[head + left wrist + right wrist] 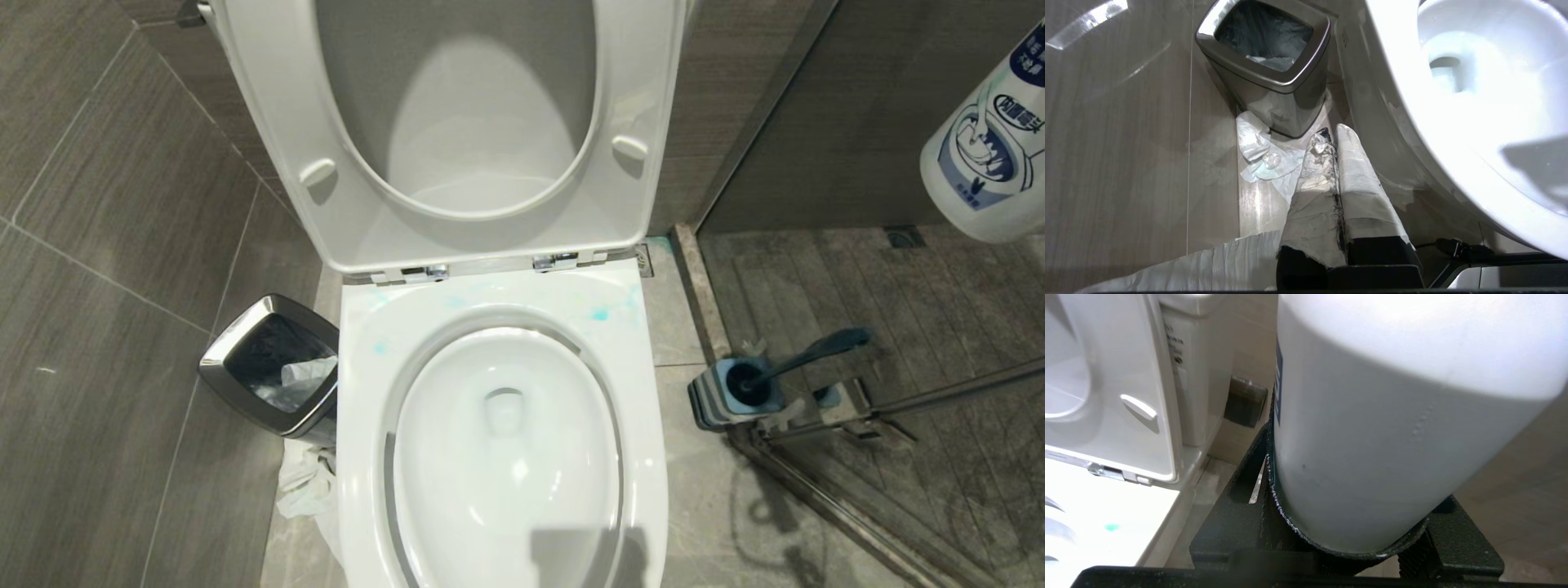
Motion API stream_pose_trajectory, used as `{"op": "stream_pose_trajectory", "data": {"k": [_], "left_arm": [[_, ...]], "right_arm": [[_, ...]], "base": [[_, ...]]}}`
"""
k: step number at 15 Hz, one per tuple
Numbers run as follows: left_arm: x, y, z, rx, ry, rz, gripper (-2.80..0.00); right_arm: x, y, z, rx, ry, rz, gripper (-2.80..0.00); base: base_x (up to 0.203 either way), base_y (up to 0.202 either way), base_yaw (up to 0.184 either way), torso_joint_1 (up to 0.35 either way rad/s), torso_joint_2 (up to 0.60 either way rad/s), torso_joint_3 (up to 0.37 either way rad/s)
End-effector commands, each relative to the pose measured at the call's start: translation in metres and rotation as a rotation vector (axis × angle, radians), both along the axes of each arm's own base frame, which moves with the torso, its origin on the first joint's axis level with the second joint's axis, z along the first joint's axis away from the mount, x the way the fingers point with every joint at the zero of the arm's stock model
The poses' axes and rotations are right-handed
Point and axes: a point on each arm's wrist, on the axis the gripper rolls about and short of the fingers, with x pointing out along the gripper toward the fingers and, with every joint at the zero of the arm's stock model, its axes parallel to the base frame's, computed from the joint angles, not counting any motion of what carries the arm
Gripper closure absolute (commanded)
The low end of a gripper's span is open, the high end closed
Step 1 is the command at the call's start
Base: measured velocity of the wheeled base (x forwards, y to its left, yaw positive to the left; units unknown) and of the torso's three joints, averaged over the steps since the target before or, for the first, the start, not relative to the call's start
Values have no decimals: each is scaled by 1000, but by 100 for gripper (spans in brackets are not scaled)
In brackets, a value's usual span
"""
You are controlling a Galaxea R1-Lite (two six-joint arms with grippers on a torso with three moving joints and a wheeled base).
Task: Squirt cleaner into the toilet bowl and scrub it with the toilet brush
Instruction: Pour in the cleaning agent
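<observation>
Toilet bowl (506, 457) at centre, seat raised, its flat rim carrying pale smears of turquoise cleaner (600, 314) near the hinges. Steel bin (273, 363) just beside the bowl on the robot's left. White cleaner bottle (992, 147) held high at right, right gripper (1347, 522) fingers pinching its body. Toilet brush (796, 359) standing in its holder (722, 400) on the floor at right. Left gripper (1331, 163) low beside the bowl, paper-wrapped fingers (1314, 192) pressed together.

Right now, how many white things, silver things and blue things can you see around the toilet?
White: 3 - toilet, bottle, crumpled paper
Silver: 1 - bin
Blue: 2 - brush, holder
Total: 6
</observation>
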Motion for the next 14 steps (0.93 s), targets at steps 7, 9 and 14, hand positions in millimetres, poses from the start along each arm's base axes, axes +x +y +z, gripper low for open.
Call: {"op": "stream_pose_trajectory", "data": {"k": [7, 9, 14], "left_arm": [[0, 0, 0, -2, 1, 0, 0], [0, 0, 0, -2, 0, 0, 0], [0, 0, 0, -6, 0, 0, 0]], "right_arm": [[15, 5, -6, -4, 41, -1, 0], [21, 7, -9, -9, 61, 0, 0], [43, 21, -17, -31, 121, 37, 0]], "base": [[0, 0, 0, 0, 2, 204], [0, 0, 0, 3, 2, 205], [0, 0, 0, 2, 3, 187]]}}
